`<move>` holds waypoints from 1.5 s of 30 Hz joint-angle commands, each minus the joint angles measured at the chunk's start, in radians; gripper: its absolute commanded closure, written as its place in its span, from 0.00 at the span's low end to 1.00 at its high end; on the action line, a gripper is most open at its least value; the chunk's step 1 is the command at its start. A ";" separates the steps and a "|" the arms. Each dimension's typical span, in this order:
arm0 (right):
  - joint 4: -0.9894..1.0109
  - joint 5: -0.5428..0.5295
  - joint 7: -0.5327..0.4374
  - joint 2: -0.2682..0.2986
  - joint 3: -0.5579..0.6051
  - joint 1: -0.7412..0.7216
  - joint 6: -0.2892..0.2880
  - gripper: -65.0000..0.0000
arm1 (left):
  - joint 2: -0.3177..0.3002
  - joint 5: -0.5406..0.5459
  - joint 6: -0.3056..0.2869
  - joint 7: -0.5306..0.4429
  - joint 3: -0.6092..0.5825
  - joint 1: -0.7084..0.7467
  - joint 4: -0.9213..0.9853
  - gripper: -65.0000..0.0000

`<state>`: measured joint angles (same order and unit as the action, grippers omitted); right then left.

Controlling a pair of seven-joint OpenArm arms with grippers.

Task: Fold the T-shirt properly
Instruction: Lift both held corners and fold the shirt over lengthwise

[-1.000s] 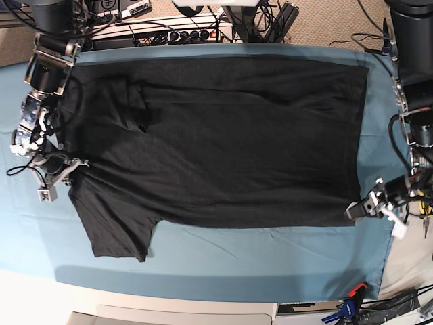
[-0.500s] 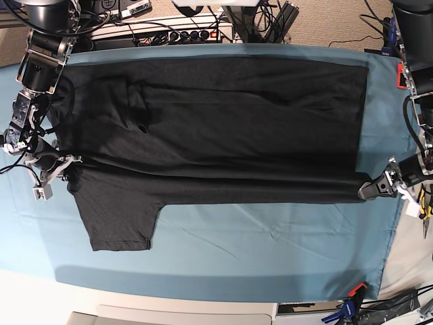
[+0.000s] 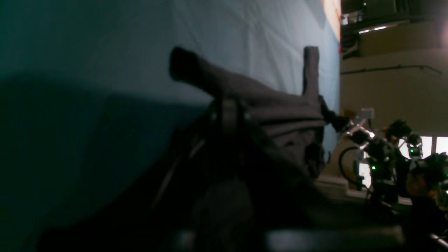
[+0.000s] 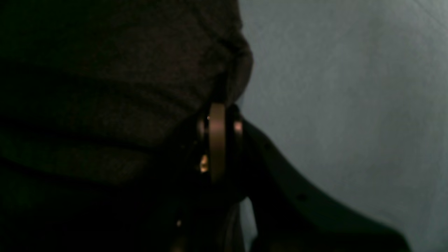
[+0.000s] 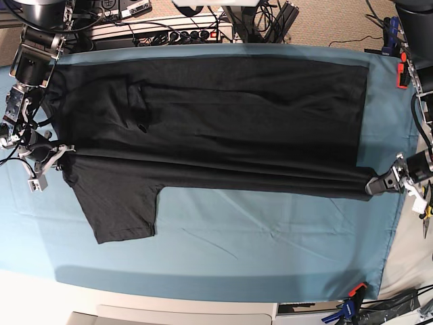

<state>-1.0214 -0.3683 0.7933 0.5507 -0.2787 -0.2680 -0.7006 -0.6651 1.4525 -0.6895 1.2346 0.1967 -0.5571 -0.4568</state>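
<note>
T-shirt (image 5: 216,128) fabric, plain black, lay spread lengthwise over the upper and middle part of the base view, its lower long edge pulled into a taut ridge between the two grippers, one sleeve hanging toward the lower left. Beneath it the teal table cloth (image 5: 270,250) covered the surface, bare along the bottom and right of the frame. Cables and equipment (image 5: 169,27) crowded the top edge; a blue clamp (image 5: 350,308) sat at the lower right corner. At the right edge the left gripper (image 5: 379,185) pinched the shirt's hem corner, jaws closed on cloth. At the left edge the right gripper (image 5: 55,160) likewise clamped shirt fabric near the shoulder.
</note>
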 commanded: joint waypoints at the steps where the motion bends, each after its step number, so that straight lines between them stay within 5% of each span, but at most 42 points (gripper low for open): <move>1: -0.018 -0.003 -0.012 0.031 -0.006 -0.016 0.006 1.00 | -0.030 0.031 -0.009 -0.010 0.003 -0.014 -0.013 1.00; 45: -0.018 -0.061 0.183 0.031 -0.006 -0.009 0.002 1.00 | -0.035 0.031 -0.009 0.077 0.003 0.096 -0.026 1.00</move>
<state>-1.0279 -0.4435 0.9543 0.5518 -0.2787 -0.2630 -0.7002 -0.6731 1.4544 -0.6895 1.3128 0.1967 -0.4427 -0.4671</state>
